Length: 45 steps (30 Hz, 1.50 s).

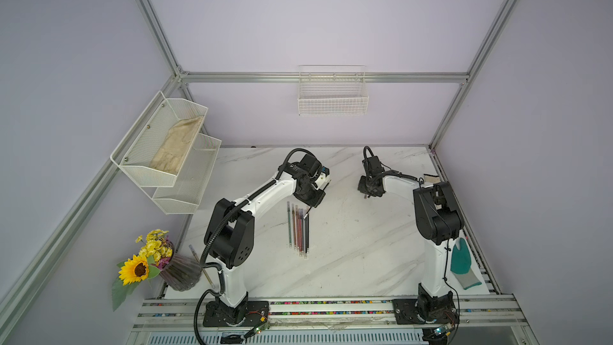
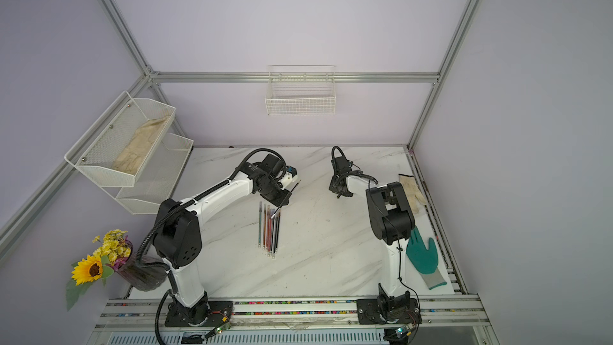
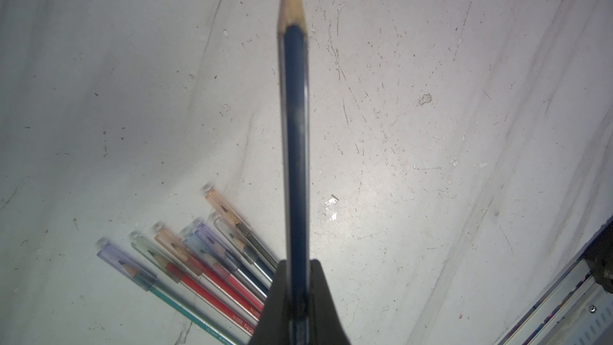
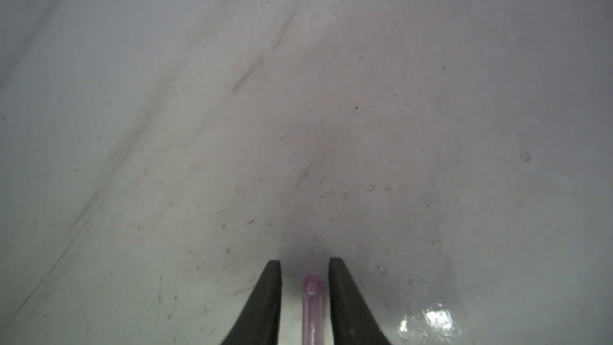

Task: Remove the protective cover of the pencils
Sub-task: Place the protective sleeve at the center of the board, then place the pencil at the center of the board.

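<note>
L tool [image 3: 297, 262] is clamping a blue pencil [image 3: 295, 127] by the shaft, w/ the bare sharpened tip sticking out over the surface [image 1: 348, 260]. R tool [image 4: 305, 260] is sitting w/ jaws parted, gripping nothing. A pink see-through cover [image 4: 312, 306] is lying between them, touching neither. The other pencils [image 1: 298, 230] are lying side by side left of surface centre, parallel to the side edges. I'm reading their covers as on, toward the far edge.
</note>
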Available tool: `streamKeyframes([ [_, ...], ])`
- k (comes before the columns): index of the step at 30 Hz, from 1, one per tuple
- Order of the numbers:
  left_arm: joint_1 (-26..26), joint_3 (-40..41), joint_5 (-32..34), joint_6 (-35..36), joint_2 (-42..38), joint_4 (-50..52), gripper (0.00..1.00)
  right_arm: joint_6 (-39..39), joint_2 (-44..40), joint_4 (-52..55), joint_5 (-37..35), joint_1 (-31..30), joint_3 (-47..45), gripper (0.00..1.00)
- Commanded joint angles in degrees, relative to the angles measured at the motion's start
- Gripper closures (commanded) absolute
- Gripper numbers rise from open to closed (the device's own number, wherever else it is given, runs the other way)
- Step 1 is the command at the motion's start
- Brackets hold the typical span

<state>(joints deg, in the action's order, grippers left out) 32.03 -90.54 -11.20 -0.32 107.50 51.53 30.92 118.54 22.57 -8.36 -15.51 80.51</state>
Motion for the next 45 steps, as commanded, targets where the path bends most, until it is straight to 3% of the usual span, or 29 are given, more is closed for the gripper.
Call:
streamKeyframes([
  [1,0.38,-4.38,-0.04,1.28,-1.05,-0.2,1.0,-0.04,1.09,2.86,-1.09,0.01,1.47,0.67],
  [11,1.63,-5.78,-1.15,-0.78,2.98,-1.07,1.0,-1.63,-3.94,7.51,0.45,-0.01,9.54,0.64],
  [17,1.55,-4.51,-6.71,-4.38,3.98,-4.58,1.0,-1.91,-16.54,2.04,9.47,0.03,0.23,0.65],
  [22,1.63,-1.76,-11.82,-15.5,6.52,-9.81,1.0,-0.02,-24.07,-1.6,13.89,-0.03,-7.56,0.65],
  [27,1.63,1.6,-8.83,-24.08,8.1,-12.83,1.0,1.12,-28.01,-4.34,17.06,-0.18,-12.52,0.65],
  [39,2.37,12.32,7.02,-33.77,3.98,-18.51,1.0,0.33,-30.39,-7.8,19.85,-0.42,-18.78,0.65],
  [45,2.51,13.37,8.41,-33.7,4.36,-18.57,0.86,-0.5,-29.68,-7.65,20.5,-0.48,-18.9,0.65],
])
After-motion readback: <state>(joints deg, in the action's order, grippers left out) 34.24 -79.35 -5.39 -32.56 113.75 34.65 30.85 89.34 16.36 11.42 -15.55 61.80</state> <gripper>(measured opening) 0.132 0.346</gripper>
